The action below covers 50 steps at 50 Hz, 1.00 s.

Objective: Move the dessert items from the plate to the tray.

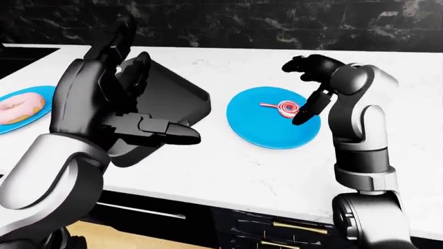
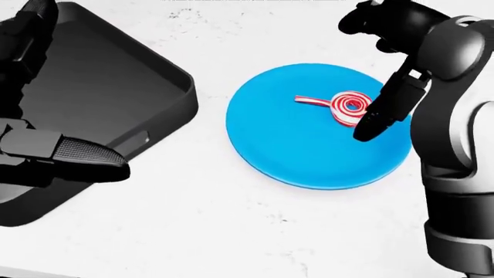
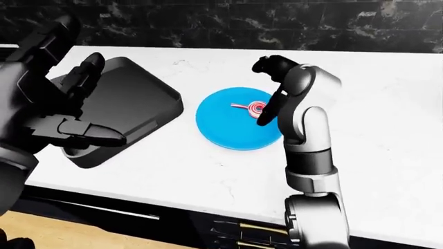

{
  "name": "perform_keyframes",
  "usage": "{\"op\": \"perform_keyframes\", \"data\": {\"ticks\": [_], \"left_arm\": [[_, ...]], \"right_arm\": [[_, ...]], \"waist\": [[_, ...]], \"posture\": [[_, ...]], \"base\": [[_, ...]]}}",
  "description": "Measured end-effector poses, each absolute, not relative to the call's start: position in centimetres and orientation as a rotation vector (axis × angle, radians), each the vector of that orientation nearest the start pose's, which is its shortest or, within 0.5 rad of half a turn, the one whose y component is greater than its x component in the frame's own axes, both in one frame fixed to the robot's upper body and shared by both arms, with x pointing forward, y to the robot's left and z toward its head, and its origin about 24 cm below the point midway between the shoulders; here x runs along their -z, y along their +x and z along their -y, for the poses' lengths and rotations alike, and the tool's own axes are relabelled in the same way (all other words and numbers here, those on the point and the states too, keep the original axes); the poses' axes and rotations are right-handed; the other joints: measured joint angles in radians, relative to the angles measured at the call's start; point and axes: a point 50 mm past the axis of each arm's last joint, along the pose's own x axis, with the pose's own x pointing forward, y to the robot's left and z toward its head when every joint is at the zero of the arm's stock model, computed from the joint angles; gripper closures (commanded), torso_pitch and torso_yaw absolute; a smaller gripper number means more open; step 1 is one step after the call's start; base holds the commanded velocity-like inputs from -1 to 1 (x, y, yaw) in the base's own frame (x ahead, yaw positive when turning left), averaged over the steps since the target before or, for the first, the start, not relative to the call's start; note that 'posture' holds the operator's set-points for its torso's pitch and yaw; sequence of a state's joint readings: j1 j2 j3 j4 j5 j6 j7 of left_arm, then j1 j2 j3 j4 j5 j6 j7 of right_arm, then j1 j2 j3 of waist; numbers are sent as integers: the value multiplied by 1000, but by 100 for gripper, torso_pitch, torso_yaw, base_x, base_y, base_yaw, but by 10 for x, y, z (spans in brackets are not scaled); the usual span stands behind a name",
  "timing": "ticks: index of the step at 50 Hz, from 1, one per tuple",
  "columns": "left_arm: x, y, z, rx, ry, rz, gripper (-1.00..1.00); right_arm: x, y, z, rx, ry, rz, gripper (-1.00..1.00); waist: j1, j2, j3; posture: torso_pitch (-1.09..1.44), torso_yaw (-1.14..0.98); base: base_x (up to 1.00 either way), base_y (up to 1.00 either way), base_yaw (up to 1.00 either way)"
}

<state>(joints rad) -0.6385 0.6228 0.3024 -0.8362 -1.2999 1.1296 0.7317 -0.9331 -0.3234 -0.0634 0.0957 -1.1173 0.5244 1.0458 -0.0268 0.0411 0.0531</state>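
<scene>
My right hand moved. The red-and-white spiral candy (image 2: 349, 106) lies on the round blue plate (image 2: 308, 147); the black square tray (image 2: 116, 87) on the white desk (image 2: 231, 226) shows nothing inside. My right hand (image 2: 378, 55) hovers spread, one fingertip (image 2: 364, 132) beside the candy. My left hand (image 1: 104, 104) hangs spread, holding nothing.

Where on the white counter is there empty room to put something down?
Bare counter runs along the bottom of the head view, below the blue plate and right of the black tray. The narrow strip between tray and plate is tight. The right hand crowds the lollipop; the left hand covers the tray.
</scene>
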Motion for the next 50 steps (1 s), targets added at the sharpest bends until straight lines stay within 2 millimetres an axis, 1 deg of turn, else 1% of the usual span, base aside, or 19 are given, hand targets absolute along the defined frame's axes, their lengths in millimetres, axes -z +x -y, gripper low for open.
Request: {"op": "perform_keyframes", "data": {"ticks": [6, 8, 16, 24, 27, 30, 32, 34, 42, 43, 50], "left_arm": [[-286, 218, -163, 145, 22, 233, -100], [-287, 218, -163, 141, 23, 235, -100], [-291, 217, -167, 139, 30, 241, -100], [-289, 218, -166, 143, 24, 235, -100], [-288, 218, -166, 140, 24, 236, -100], [-288, 218, -167, 136, 24, 237, -100], [-287, 218, -167, 137, 23, 235, -100], [-287, 218, -166, 140, 24, 233, -100], [-287, 218, -166, 142, 24, 238, -100], [-287, 218, -166, 142, 24, 237, -100], [-286, 217, -166, 143, 23, 236, -100]], "right_arm": [[-253, 354, 177, -188, -1118, -253, -63], [-251, 355, 176, -189, -1114, -253, -58], [-236, 359, 172, -198, -1095, -265, -61], [-225, 361, 178, -184, -1075, -283, -59], [-224, 360, 179, -173, -1076, -277, -58], [-225, 359, 178, -169, -1076, -267, -56], [-226, 359, 177, -169, -1075, -266, -53], [-226, 359, 177, -171, -1073, -263, -44], [-229, 359, 174, -183, -1080, -256, -35], [-229, 359, 174, -185, -1080, -256, -29], [-228, 357, 173, -182, -1091, -249, -22]], "waist": [[1, -4, -3], [1, -6, -4], [3, -11, -11], [9, -19, -19], [9, -21, -21], [8, -19, -19], [7, -15, -18], [7, -12, -18], [6, -4, -12], [6, -4, -12], [6, -3, -14]], "posture": [[0, 0], [0, 0], [0, 0], [0, 0], [0, 0], [0, 0], [0, 0], [0, 0], [0, 0], [0, 0], [0, 0]], "base": [[0, 0, 0], [0, 0, 0], [0, 0, 0], [0, 0, 0], [0, 0, 0], [0, 0, 0], [0, 0, 0], [0, 0, 0], [0, 0, 0], [0, 0, 0], [0, 0, 0]]}}
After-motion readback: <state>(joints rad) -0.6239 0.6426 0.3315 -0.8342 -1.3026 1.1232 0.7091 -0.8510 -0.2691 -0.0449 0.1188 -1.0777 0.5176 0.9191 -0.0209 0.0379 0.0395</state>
